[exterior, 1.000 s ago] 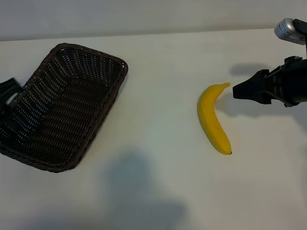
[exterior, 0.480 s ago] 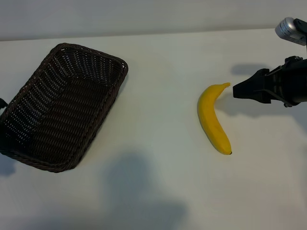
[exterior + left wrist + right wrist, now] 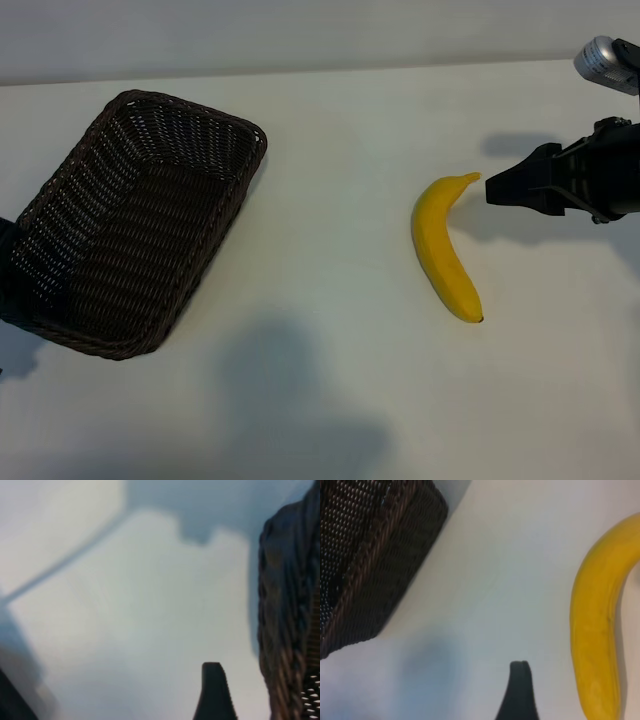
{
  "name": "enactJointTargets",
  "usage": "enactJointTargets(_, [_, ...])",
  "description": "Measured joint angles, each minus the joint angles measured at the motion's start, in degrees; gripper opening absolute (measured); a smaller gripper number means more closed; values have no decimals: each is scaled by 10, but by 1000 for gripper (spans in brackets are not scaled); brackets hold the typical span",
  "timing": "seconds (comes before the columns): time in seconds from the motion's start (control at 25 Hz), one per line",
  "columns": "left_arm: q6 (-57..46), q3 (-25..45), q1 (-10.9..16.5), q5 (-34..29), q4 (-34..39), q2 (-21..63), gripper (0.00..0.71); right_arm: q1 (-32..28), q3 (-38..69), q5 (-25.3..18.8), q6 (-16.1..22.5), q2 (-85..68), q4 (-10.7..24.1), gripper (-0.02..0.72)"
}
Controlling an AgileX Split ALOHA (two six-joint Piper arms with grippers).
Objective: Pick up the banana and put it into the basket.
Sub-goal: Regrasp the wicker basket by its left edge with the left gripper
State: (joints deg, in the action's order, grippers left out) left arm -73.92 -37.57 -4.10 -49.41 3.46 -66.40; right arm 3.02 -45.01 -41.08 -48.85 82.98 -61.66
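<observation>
The yellow banana (image 3: 443,247) lies on the white table right of centre, its stem end pointing at my right gripper (image 3: 490,190). That gripper hovers open just right of the stem and holds nothing. In the right wrist view the banana (image 3: 600,630) lies beside one dark finger (image 3: 519,695). The dark-brown wicker basket (image 3: 215,230) sits at the left and holds nothing. My left gripper (image 3: 112,690) is open over bare table just outside the basket's wall (image 3: 292,630). In the exterior view only a dark bit of it (image 3: 5,285) shows at the left edge.
The white table (image 3: 330,330) runs open between basket and banana. A soft shadow (image 3: 290,400) lies on the near middle. The table's far edge meets a pale wall.
The left gripper has drawn back from the basket's left rim towards the left edge of the view. The right gripper, banana and basket have stayed put.
</observation>
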Motion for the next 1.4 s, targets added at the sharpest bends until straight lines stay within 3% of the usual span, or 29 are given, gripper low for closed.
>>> enactJointTargets(0.36, [4, 1, 0, 28, 0, -10, 529, 0, 0, 0, 0, 0, 0, 594])
enactJointTargets(1.4, [22, 1, 0, 128, -20, -163, 529, 0, 0, 0, 1, 0, 11, 594])
